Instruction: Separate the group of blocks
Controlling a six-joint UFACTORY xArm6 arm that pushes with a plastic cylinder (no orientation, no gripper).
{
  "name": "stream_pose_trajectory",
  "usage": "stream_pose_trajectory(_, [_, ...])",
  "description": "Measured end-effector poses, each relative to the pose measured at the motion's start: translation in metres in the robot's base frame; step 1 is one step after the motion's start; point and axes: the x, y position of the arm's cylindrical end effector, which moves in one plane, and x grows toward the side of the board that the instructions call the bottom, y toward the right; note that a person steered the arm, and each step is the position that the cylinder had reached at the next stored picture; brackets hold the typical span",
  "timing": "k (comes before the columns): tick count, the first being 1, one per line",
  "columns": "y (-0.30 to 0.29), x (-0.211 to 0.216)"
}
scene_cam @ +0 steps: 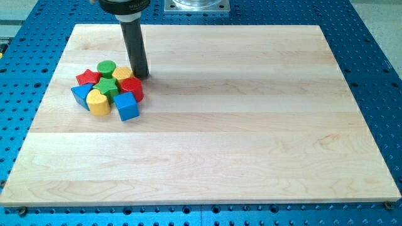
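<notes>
- My tip (141,76) rests on the counter (251,125) at the cluster's upper-right edge, just beside the yellow block (122,73); I have no gripper.
- The blocks sit bunched at the view's left: green cylinder (106,67), red star (88,77), green star (107,87), red block (132,88), yellow heart (97,102), blue cube (126,106), blue block (80,94).
- The writing on my rod's mount is too small to read.
</notes>
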Motion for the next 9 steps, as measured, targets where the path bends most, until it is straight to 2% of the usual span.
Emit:
stream_pose_trajectory(1, [0.0,0.0])
stream_pose_trajectory(3, [-0.008,-0.053])
stream_pose_trajectory(4, [-0.053,-0.053])
stream_pose_trajectory(5, [-0.113,-0.017])
stream_pose_trajectory(6, [-0.141,0.02])
stream_pose_trajectory(8, [-0.122,0.071])
stream_pose_trajectory(9, [-0.085,0.084])
